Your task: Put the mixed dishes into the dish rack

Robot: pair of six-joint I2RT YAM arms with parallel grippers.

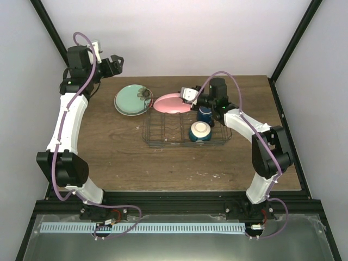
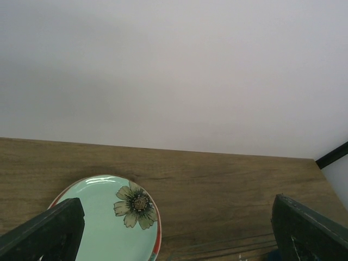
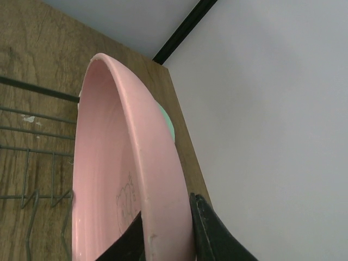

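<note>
The dish rack of dark wire sits mid-table. Inside its right part are the dark blue mug and the cream bowl with blue outside. My right gripper is shut on the rim of the pink plate, held tilted at the rack's far edge; the plate fills the right wrist view between my fingers. The mint-green plate with flower motif lies left of the rack, stacked on a red-rimmed plate. My left gripper is open, raised beyond it.
The table's back edge and the white back wall are close behind the plates. A black frame post rises at the back right. Rack wires show below the pink plate.
</note>
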